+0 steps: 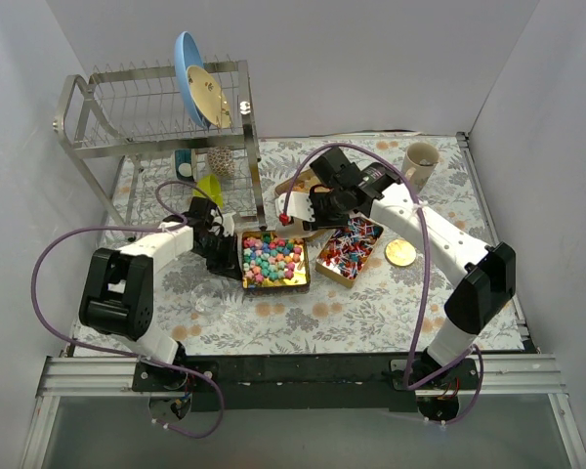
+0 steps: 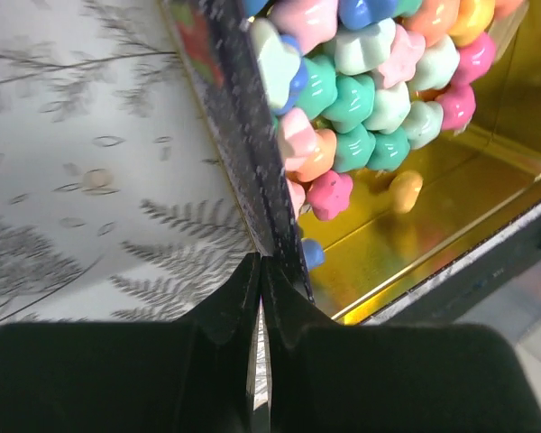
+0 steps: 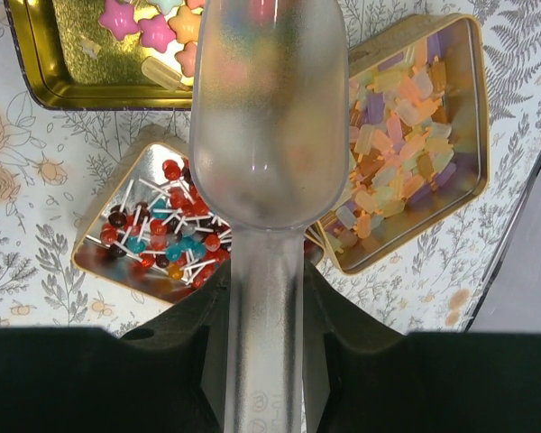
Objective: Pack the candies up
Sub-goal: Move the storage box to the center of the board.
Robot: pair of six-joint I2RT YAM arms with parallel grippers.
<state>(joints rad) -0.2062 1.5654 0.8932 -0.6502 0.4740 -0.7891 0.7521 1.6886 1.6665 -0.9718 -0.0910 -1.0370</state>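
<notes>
Item 1, L gripper [image 2: 260,271]: my fingers are pressed together, no gap showing, tips against the outside of the left wall of the star tin [image 2: 243,135]; arm lies low over the table [image 1: 273,322], left of that tin. Item 2, R gripper [image 3: 266,293]: my fingers are part-closed, clamped from both sides on the handle of a frosted clear scoop [image 3: 266,117]. Its bowl points away from me, held in the air above where the lolly tin [image 3: 99,262] and 3rd tin [image 3: 473,135] meet. Blurred colours show in the bowl; can't tell if they're inside or seen through it. Item 3, candies, 3 lots, each in a gold tin. Star candies [image 2: 352,99]: pastel pink/green/blue/orange, heaped in the star tin, one end bare gold floor w/ a few strays. Lollies [image 3: 176,239]: red, blue & dark, on white sticks, in the lolly tin just right of the star tin. Orange-yellow pieces [image 3: 397,153]: translucent, some purple, in the 3rd tin just beside the lolly tin. Item 4, misc.: gold disc [image 1: 401,252] flat on the table, right of the lolly tin. Cup [image 1: 420,166] back right. Dish rack [image 1: 156,107] back left, w/ a blue plate [image 1: 188,59] standing on top.
</notes>
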